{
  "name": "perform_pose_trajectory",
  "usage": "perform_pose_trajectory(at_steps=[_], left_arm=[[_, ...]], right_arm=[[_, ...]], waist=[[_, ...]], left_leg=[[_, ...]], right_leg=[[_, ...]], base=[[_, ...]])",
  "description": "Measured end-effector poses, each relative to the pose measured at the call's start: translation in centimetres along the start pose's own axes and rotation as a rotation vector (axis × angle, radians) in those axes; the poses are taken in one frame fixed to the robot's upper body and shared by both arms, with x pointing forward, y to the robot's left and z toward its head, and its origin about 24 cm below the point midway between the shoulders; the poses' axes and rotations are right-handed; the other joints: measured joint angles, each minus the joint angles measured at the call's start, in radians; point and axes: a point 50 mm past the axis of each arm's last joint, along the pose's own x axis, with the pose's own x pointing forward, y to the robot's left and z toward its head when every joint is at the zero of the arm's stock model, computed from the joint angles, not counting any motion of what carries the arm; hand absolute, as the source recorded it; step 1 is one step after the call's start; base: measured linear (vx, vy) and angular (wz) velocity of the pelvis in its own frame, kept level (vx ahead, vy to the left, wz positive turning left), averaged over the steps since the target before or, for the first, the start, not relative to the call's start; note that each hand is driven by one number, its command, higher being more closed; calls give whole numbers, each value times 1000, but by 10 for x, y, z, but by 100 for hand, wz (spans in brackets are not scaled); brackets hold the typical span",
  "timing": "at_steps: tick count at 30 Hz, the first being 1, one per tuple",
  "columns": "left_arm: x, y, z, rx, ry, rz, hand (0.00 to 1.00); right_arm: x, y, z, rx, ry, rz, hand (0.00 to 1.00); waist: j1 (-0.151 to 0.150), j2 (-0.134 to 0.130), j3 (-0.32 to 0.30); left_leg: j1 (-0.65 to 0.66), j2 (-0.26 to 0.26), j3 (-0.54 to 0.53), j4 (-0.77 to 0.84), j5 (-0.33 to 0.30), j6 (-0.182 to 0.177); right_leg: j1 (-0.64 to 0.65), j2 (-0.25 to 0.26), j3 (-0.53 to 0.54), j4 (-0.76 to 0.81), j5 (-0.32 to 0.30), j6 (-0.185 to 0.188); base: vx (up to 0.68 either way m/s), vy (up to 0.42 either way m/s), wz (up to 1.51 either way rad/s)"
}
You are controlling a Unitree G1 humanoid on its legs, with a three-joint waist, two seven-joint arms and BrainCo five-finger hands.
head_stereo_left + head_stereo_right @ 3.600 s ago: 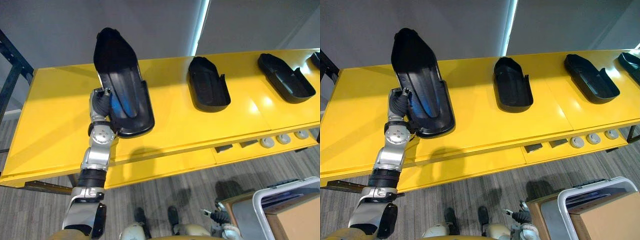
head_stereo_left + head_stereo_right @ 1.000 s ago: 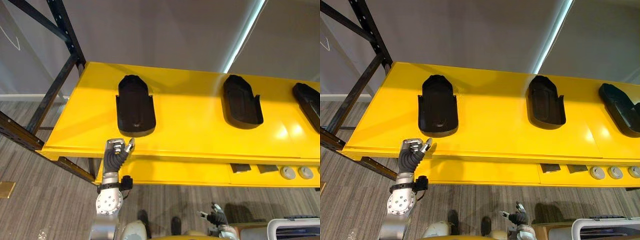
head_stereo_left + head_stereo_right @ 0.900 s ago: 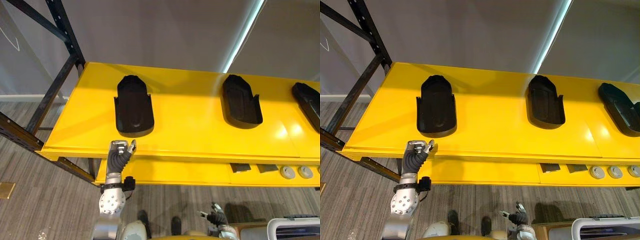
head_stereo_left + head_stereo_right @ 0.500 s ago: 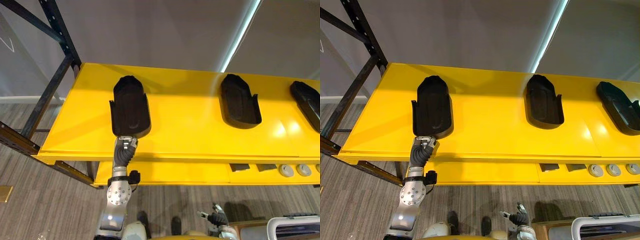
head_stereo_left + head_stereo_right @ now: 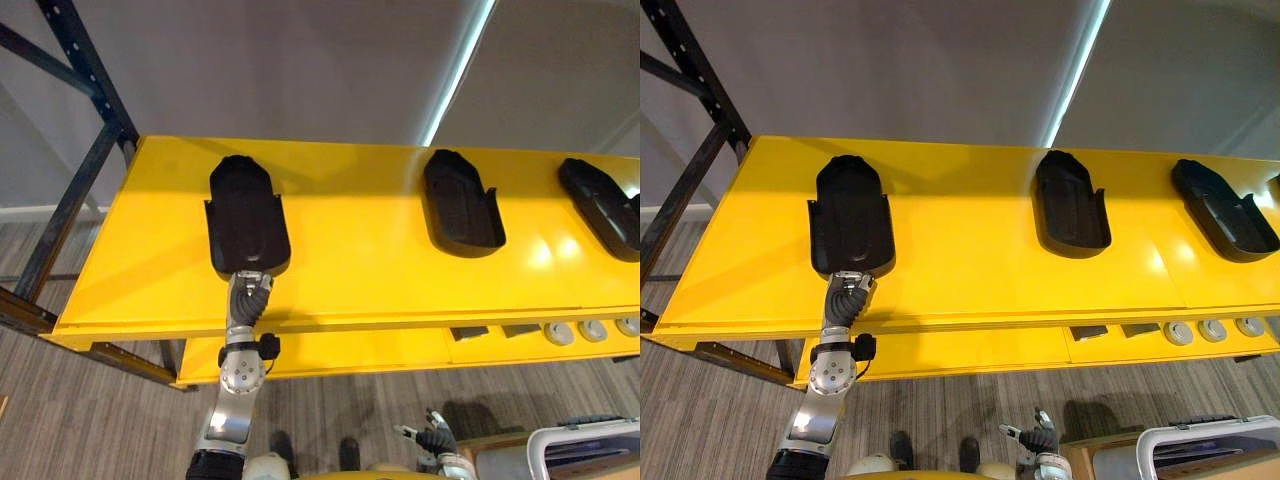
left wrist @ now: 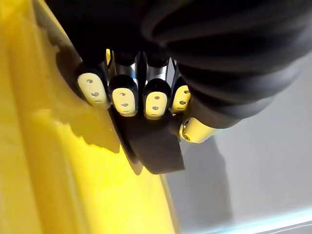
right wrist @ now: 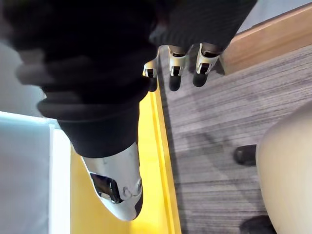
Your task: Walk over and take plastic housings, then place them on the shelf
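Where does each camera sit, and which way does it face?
Left eye view: on the head, looking down on the shelf; left arm, with left hand at the left housing's near end.
Right eye view: beside it, same scene; right hand low, near the floor.
Left wrist view: along the left hand's fingers to that housing.
Right wrist view: past the right hand, down at the floor.
Shared: both wrist views catch the shelf too.

Head stereo pair: mounted high, facing steeply down on the yellow shelf (image 5: 380, 270) and the grey floor (image 5: 90, 420). Both eyes share the shelf top and its black plastic housings (image 5: 1070, 215), offset slightly sideways.

Left wrist camera: very close behind the left hand (image 6: 124, 100), facing along the shelf surface.

Right wrist camera: looks past the right hand (image 7: 174, 61) down at the floor. The yellow strip alongside is probably the shelf's edge.
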Motion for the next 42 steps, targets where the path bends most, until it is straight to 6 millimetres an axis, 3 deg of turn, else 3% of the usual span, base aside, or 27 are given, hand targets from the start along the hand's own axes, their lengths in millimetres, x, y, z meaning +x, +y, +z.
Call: perform_pose_trajectory(at_steps=[4, 24, 31, 33, 36, 38, 42], left_arm=[[6, 0, 0, 10, 4, 8, 100], [30, 23, -10, 122, 13, 66, 100], [29, 22, -7, 126, -3, 56, 100], [26, 23, 2, 115, -42, 58, 100], [17, 24, 35, 68, -192, 66, 100], [6, 32, 66, 19, -340, 91, 100], [-14, 55, 105, -83, -544, 169, 100]], right_arm=[[0, 1, 0, -1, 3, 2, 0], [6, 5, 0, -29, 32, 15, 0], [8, 7, 5, -29, 19, 20, 0], [8, 7, 6, -28, 17, 21, 0], [7, 6, 2, -28, 25, 18, 0], [7, 5, 1, -29, 26, 16, 0], [6, 2, 0, -29, 25, 9, 0]], waist=[[-1, 10, -10], [-25, 2, -5], [-24, 2, 2], [-25, 0, 9], [-21, -4, 17], [-21, -2, 19], [-8, 9, 27]], left_leg=[[27, -18, -2, -100, 66, 3], [48, -43, -25, -107, 69, 7], [55, -42, -33, -107, 69, 7], [57, -41, -36, -106, 69, 7], [57, -40, -43, -106, 69, 7], [57, -39, -47, -106, 60, 6], [69, -36, -54, -107, 54, 14]], right_leg=[[-12, 2, -4, -11, -2, -2], [29, -18, -17, -53, 4, -1], [47, -18, -26, -59, 4, -1], [52, -18, -28, -58, 4, -2], [52, -18, -31, -51, 4, -2], [53, -17, -33, -47, 4, -2], [61, -15, -43, -30, 3, 0]], base=[[-14, 3, 2], [12, 11, 3], [16, -4, 3], [9, 3, 5], [4, 6, 5], [-3, 10, 4], [-12, 9, 8]])
